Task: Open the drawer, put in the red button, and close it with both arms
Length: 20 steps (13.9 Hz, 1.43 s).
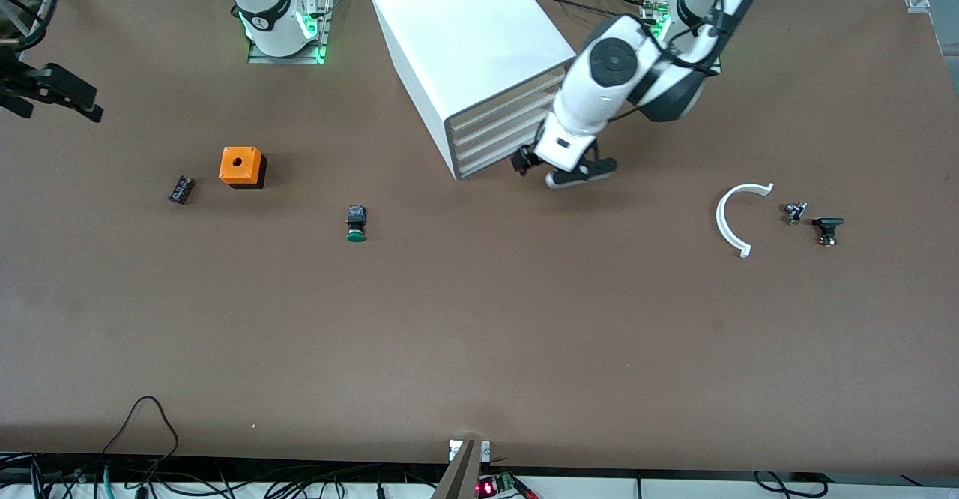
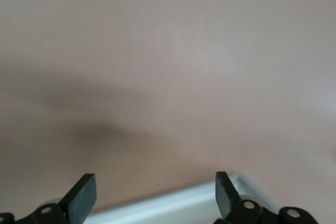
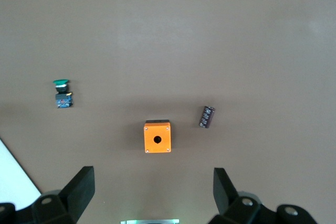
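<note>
The big white cabinet [image 1: 472,49] stands on the brown worktop [image 1: 479,349] between the two arm bases, and I use it as my landmark. All four of its drawers look shut, their cream slat fronts [image 1: 498,135] flush and turned toward the front camera and somewhat toward the left arm's end of the worktop. So nothing of the task looks done: the drawer has yet to be pulled, filled and pushed home.

The left pincer [image 1: 566,169] is well above the worktop, at the cabinet's corner, jaws spread wide and holding nothing. In its wrist view a pale edge shows between the fingertips [image 2: 84,192]. I judge it is moving quickly by the cabinet.

The right pincer [image 1: 52,91] waits high up, well away from the cabinet toward the right arm's end, also wide open and empty.

I cannot find a red button anywhere. A green-capped button [image 1: 357,223] lies nearer the camera than the cabinet, on its side, long axis running toward the camera, cap end nearest. An orange box [image 1: 241,166] sits farther toward the right arm's end.
</note>
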{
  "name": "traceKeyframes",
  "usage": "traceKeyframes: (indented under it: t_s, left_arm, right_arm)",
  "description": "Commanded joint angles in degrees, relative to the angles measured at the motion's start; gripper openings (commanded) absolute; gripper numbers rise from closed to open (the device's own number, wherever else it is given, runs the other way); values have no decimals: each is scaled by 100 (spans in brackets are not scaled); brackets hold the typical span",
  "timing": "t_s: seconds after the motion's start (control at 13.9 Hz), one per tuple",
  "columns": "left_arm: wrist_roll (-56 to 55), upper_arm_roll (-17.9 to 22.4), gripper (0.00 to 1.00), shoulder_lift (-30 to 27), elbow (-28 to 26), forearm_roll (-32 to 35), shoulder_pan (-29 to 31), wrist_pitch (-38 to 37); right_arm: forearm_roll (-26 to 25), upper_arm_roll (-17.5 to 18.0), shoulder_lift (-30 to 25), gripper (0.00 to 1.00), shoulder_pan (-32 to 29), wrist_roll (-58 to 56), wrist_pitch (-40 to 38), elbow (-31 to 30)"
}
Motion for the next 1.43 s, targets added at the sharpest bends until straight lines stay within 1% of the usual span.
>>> traceKeyframes:
  t_s: [0.0, 0.14, 0.36, 0.57, 0.72, 0.79, 0.93, 1.0, 1.15, 1.36]
  left_arm:
    - [499, 306, 100, -266, 195, 35, 212, -6]
    - [1631, 683, 100, -416, 431, 27, 300, -451]
    - [3038, 1299, 100, -452, 1248, -9, 380, -1593]
    - [4699, 1966, 100, -575, 1907, -70, 415, -2753]
    - [5570, 2222, 100, -671, 2155, -18, 415, -3134]
    - [5844, 2311, 100, -785, 2199, 0, 415, -3335]
    - [5926, 2434, 100, -856, 2550, 26, 424, -3940]
    - [5917, 2513, 100, -873, 2656, 26, 424, -4118]
    - [5961, 2802, 100, -1057, 2665, 70, 424, -4163]
    - [5987, 3005, 100, -1312, 2631, 184, 432, -4488]
  right_arm:
    - [84, 102, -100, 100, 43, -40, -126, -146]
    - [67, 146, -109, 100, 43, 48, -189, -295]
    - [32, 137, -162, 100, 43, 320, -382, -348]
    - [32, 120, -144, 100, 34, 373, -225, -400]
    - [40, 76, -109, 100, 25, 365, -145, -392]
    - [-12, 67, -100, 100, 17, 356, -102, -366]
    - [-48, 67, -57, 100, -18, 365, 196, -357]
    - [-30, 58, -74, 100, -19, 373, 320, -348]
    - [-21, -12, -74, 100, -27, 365, 391, -261]
    - [23, -21, -65, 100, -27, 321, 505, -269]
